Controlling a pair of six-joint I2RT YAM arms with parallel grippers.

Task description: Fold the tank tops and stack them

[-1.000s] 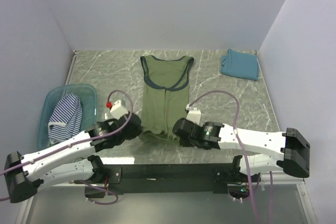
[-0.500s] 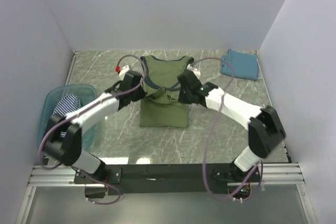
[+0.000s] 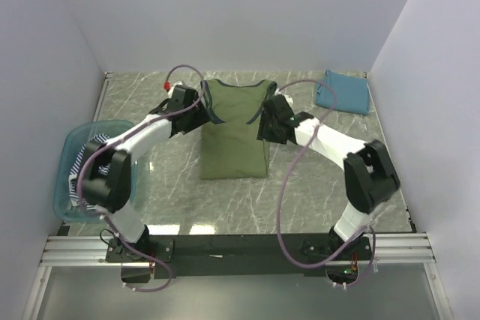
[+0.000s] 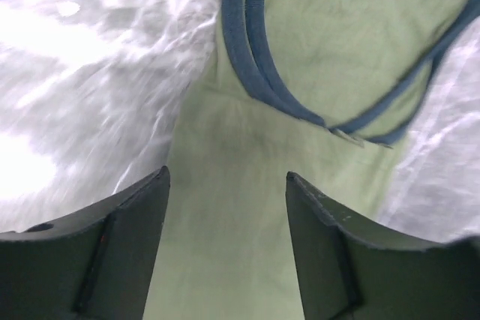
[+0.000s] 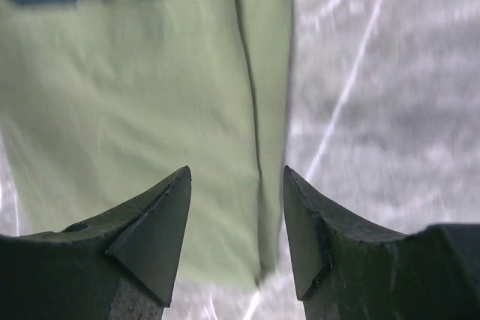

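Note:
The olive-green tank top (image 3: 233, 144) lies folded in half at the table's middle, its dark-trimmed neckline at the far end. My left gripper (image 3: 199, 115) hovers open at its left shoulder, and my right gripper (image 3: 265, 122) hovers open at its right edge. In the left wrist view the left gripper (image 4: 227, 177) holds nothing above the green cloth (image 4: 300, 58). The right gripper (image 5: 237, 174) is likewise empty over the green top's (image 5: 150, 95) right edge. A folded teal-blue tank top (image 3: 343, 92) rests at the far right. The striped tank top (image 3: 91, 158) lies crumpled in the tub.
A translucent teal tub (image 3: 97, 127) stands at the left edge of the marble table (image 3: 322, 177). White walls close the table in on the left, far and right sides. The arms' base rail (image 3: 240, 246) runs along the near edge.
Both grippers carried the green top's near hem up to its chest, folding it in half, then opened and let go of it.

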